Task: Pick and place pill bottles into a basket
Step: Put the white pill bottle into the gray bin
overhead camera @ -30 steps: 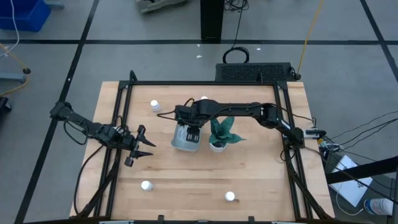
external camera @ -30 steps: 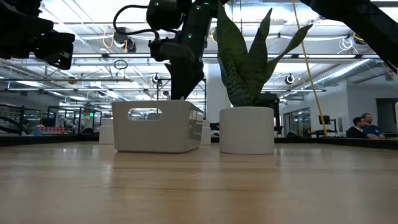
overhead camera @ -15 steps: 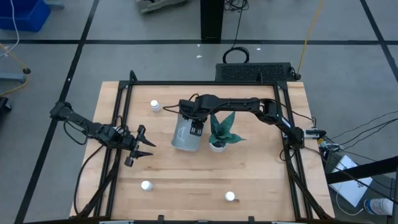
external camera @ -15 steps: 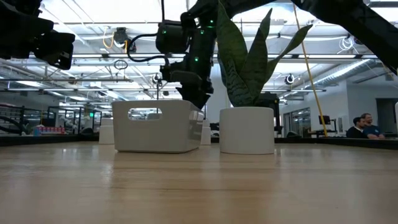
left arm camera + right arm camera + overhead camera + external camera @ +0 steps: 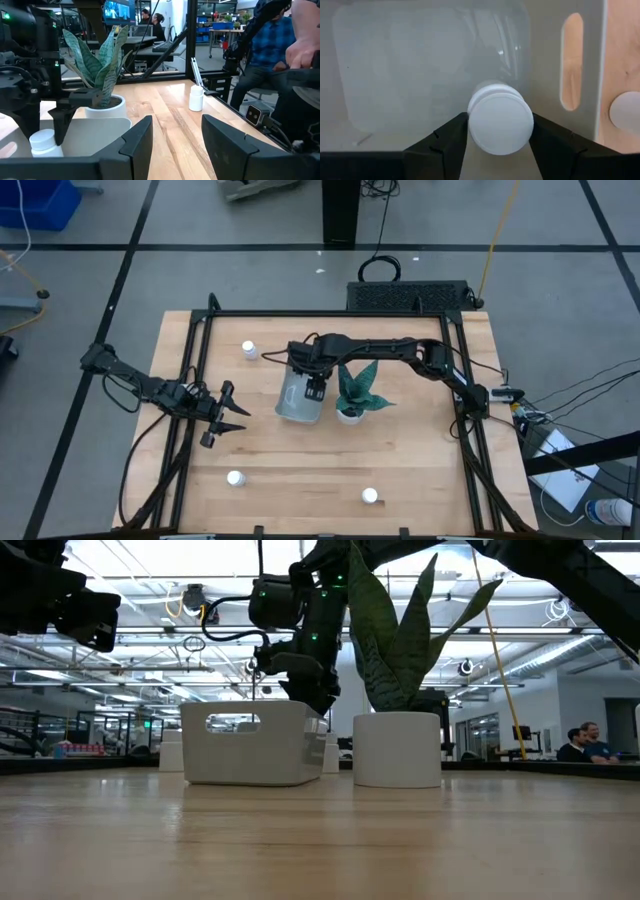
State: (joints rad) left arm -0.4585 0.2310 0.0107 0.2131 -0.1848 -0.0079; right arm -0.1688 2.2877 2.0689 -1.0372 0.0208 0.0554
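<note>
My right gripper (image 5: 314, 389) reaches down into the pale basket (image 5: 290, 408) at the table's middle, shut on a white pill bottle (image 5: 500, 125). Over the basket's near wall, the left wrist view shows this bottle (image 5: 46, 143) beside the dark fingers. Four other pill bottles stand on the wood: one far left of the basket (image 5: 249, 349), one just behind it, and two near the front edge (image 5: 235, 477) (image 5: 370, 496). My left gripper (image 5: 226, 420) waits open over the table's left side, level, with nothing between its fingers. My right gripper has the bottle's round cap (image 5: 472, 127) between its two fingers (image 5: 447, 142), which meet the cap's rim on opposite sides. The fingers come from above, pointing steeply down. The bottle hangs below them inside the basket, slightly tilted. Whether its base touches the basket floor I cannot tell.
A white pot with a green spiky plant (image 5: 351, 400) stands right beside the basket, close to my right arm. A black frame (image 5: 320, 314) rims the table. People sit in the room beyond the table (image 5: 582, 743).
My right gripper has sunk with the bottle from above the basket down into it, shifting a little toward the table's right edge. Over the last half second it has kept still.
</note>
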